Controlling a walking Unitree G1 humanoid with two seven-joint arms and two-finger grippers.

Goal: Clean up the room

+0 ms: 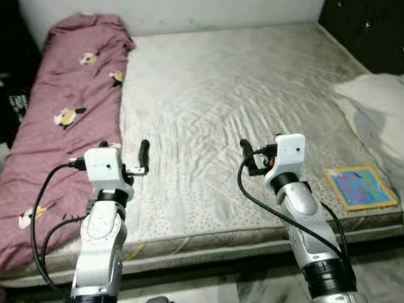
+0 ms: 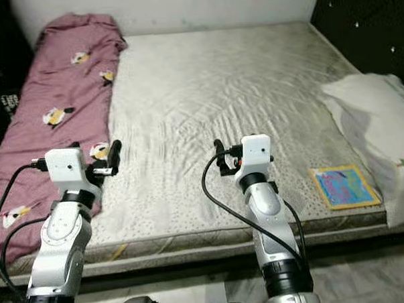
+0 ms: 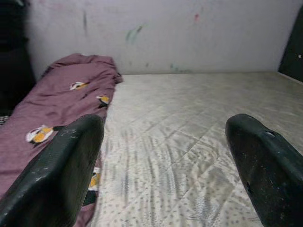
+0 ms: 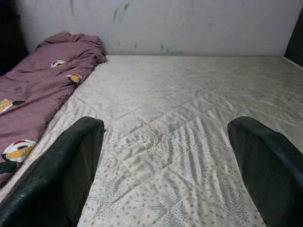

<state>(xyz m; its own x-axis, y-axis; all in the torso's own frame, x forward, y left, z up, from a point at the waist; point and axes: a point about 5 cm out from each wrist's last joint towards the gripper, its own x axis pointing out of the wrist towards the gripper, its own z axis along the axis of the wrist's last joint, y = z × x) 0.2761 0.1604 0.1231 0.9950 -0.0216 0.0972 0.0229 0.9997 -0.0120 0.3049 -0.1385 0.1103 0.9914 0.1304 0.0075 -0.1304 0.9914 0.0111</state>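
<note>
The robot stands at the foot of the bed [image 1: 239, 89], both arms raised over the near edge of the bare mattress. The left gripper [image 1: 125, 157] hovers just beside the purple blanket [image 1: 60, 117], which lies bunched in a long heap along the bed's left side; its fingers [image 3: 61, 165] are spread wide and hold nothing. The right gripper [image 1: 250, 157] hangs over the middle of the mattress, fingers [image 4: 61, 165] likewise spread and empty. A colourful book [image 1: 360, 187] lies flat near the bed's right front corner, just beside a white pillow [image 1: 381, 110] (which slumps off the right edge).

Judging from this, the tidying is at its start: nothing is gripped. The blanket looks the likeliest first target, being nearest the left gripper. The next move calls for reaching left and down onto a fold, then pinching enough cloth that it does not slip when lifted
</note>
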